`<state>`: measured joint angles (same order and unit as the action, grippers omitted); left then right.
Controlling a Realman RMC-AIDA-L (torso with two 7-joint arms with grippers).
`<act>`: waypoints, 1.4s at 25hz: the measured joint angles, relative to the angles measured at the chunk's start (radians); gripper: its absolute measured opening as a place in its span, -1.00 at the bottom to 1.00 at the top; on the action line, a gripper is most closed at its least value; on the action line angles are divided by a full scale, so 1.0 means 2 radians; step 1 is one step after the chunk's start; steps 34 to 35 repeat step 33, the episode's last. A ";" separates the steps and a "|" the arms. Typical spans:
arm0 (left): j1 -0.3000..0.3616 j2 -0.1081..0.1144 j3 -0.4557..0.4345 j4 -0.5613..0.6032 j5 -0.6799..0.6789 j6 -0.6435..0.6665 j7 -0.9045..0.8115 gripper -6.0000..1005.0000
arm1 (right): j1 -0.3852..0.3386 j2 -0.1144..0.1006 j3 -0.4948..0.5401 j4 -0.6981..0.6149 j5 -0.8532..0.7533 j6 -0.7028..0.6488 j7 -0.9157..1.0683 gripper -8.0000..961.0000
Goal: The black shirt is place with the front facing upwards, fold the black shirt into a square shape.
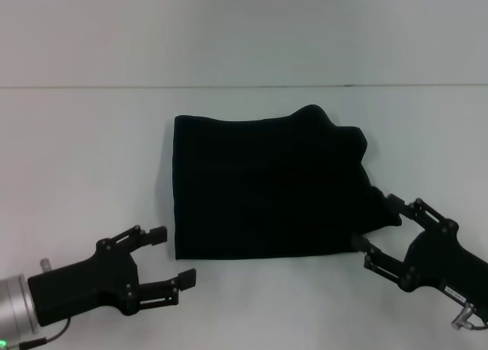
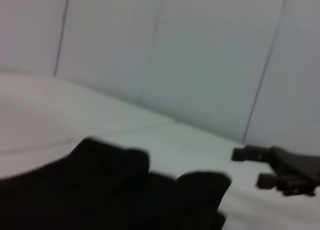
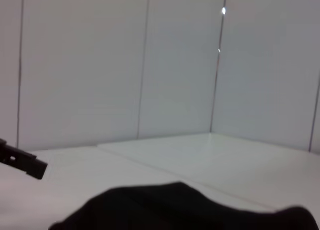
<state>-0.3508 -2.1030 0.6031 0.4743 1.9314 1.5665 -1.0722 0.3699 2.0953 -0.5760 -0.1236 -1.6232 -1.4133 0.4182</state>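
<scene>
The black shirt point(image 1: 267, 188) lies folded into a rough rectangle in the middle of the white tabletop point(image 1: 76, 152), with its far right corner bunched up. No lettering shows on it. The left hand point(image 1: 172, 257) sits released just off the shirt's near left corner, fingers spread, touching nothing. The right hand point(image 1: 378, 223) is at the near right edge, fingers wide apart around the cloth's corner, not clenched on it.
</scene>
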 joint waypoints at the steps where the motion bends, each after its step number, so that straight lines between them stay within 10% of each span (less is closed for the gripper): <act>1: 0.002 -0.001 0.000 -0.001 0.002 -0.009 0.000 0.92 | -0.001 0.000 0.000 0.001 0.000 0.004 0.000 0.78; 35: -0.006 -0.002 -0.003 -0.002 0.004 -0.030 -0.002 0.92 | 0.001 -0.001 0.002 0.011 0.000 0.022 0.006 0.78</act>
